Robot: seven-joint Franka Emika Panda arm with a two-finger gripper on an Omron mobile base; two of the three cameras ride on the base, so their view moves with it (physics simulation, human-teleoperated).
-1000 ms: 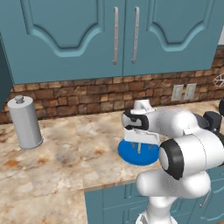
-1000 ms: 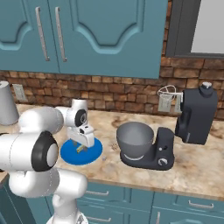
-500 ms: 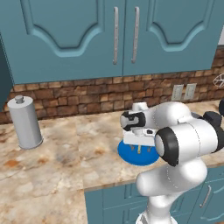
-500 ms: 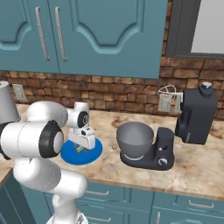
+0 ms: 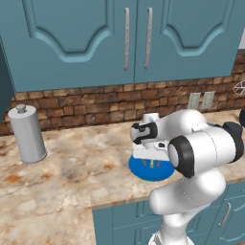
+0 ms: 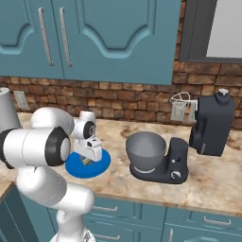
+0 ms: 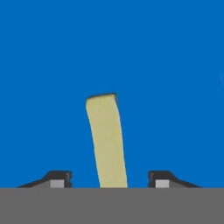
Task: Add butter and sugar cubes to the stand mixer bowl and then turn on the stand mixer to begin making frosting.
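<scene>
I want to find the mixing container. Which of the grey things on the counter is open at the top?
The deep rounded grey metal bowl on the dark mixer's base; the tall grey cylindrical canister carries a lid with a knob.

Butter (image 7: 107,140) on plate (image 6: 75,166), left of stand mixer bowl (image 6: 145,150) on stand mixer (image 6: 198,137).

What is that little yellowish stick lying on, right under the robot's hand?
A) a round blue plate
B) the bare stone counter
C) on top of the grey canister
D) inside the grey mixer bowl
A: in the hand view the butter lies on plain blue between the two fingertips, and the right base view shows the gripper down over the blue plate.
</scene>
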